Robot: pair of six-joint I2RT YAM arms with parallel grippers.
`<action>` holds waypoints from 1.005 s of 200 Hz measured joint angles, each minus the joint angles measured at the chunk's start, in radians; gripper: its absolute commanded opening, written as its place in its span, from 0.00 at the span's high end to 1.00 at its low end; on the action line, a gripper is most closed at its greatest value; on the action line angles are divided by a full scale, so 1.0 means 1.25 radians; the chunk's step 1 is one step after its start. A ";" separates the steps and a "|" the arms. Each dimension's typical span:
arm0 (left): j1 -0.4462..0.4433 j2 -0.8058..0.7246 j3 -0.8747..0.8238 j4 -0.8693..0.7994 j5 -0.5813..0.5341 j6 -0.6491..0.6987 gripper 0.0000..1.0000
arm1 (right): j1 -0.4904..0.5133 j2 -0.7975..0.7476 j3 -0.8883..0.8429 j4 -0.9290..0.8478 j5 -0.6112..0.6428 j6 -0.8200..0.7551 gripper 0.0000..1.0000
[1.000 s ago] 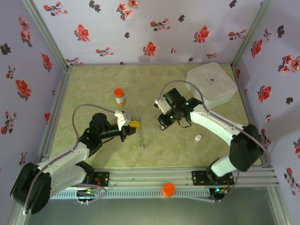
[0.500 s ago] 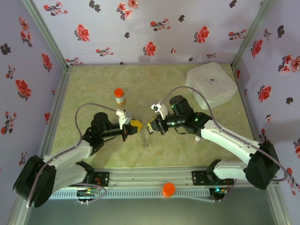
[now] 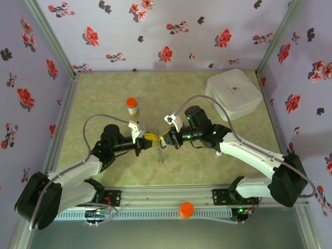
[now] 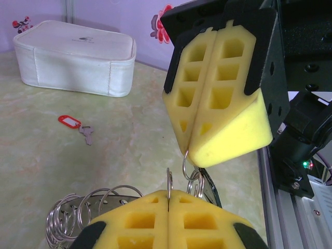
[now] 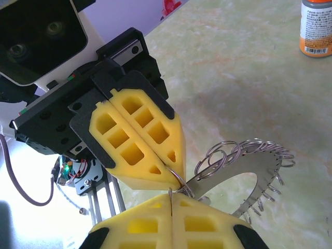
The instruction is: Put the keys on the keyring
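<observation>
Right tool [image 3: 166, 139] closer in, at flat grey loop-rimmed keyring [image 5: 228, 174]

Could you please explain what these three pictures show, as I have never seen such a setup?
Two robot arms are bolted to the near edge of a table. One picture looks down from above; the other two come from a camera on each wrist, so the yellow foam fingers at their bottom edge are that arm's own. The left hand and the right hand meet mid-table, the left shut on a small wire loop at the rim of the keyring, a flat grey ring, the right on the small ring of a black-edged key tag. A red-tagged key lies loose on the table; a white case sits far right. An orange-capped bottle stands behind the left hand.
</observation>
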 measured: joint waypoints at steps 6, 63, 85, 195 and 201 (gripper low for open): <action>0.000 0.000 0.000 0.000 0.000 0.000 1.00 | 0.001 0.001 0.000 0.000 0.002 0.000 1.00; 0.000 0.000 0.000 0.000 0.000 0.000 1.00 | 0.005 0.015 0.002 0.003 0.031 0.001 1.00; 0.000 0.000 0.000 0.000 -0.001 0.000 1.00 | 0.006 0.018 0.004 0.002 0.044 0.001 1.00; 0.001 0.000 0.000 -0.003 -0.033 0.020 1.00 | 0.018 0.025 0.002 0.015 0.121 0.167 1.00; 0.001 0.000 0.000 -0.004 -0.034 0.021 1.00 | 0.018 0.025 0.002 0.015 0.121 0.177 1.00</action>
